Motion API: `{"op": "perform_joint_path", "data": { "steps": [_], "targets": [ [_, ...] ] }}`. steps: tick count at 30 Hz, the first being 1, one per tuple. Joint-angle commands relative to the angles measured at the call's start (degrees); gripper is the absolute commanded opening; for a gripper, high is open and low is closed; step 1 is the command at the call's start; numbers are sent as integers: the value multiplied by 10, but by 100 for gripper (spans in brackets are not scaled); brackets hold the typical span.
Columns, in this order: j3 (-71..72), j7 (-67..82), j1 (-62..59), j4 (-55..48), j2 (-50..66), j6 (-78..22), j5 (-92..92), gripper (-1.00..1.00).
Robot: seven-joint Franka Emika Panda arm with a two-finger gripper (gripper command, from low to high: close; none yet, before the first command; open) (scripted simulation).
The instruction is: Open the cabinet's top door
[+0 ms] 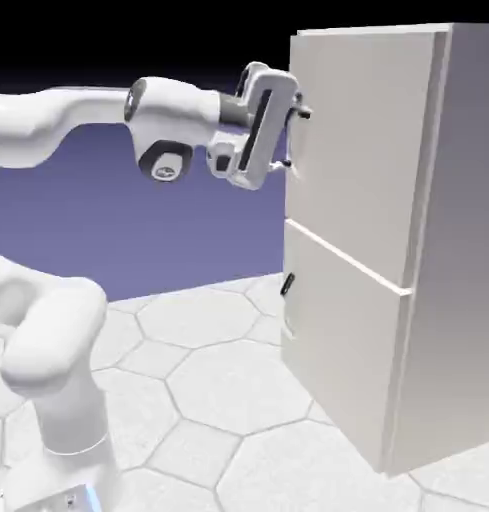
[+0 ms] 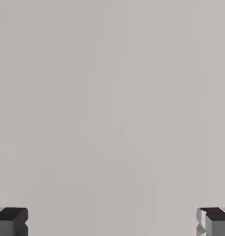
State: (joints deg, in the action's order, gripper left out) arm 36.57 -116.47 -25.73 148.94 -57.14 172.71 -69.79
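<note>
The cabinet is a tall light-grey box at the exterior view's right. Its top door is the larger upper panel and lies about flush with the shorter lower panel. My gripper is level with the top door's left edge, and its dark fingertips are right at the panel. The jaws stand wide apart with nothing between them. The top door's handle shows in the exterior view, right at my gripper's fingers. In the hand view, flat grey door fills the picture, and my gripper shows only two tips at the bottom corners.
The lower panel's small dark handle sits near its upper left corner. My arm's white links rise at the lower left. The floor has a hexagon pattern.
</note>
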Motion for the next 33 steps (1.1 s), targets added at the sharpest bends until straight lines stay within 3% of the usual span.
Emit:
{"op": "perform_joint_path", "data": {
  "steps": [1,20,27,28,33],
  "targets": [
    [12,-25,-9,-4,-8,0,-24,0],
    [245,-495,-177,-81,-164,-9,-467,0],
    [272,-495,-301,-137,-194,-82,-519,0],
    [272,-495,-301,-137,-194,-82,-519,-100],
    [228,-495,-268,-66,-265,-182,-530,-100]
  ]
}}
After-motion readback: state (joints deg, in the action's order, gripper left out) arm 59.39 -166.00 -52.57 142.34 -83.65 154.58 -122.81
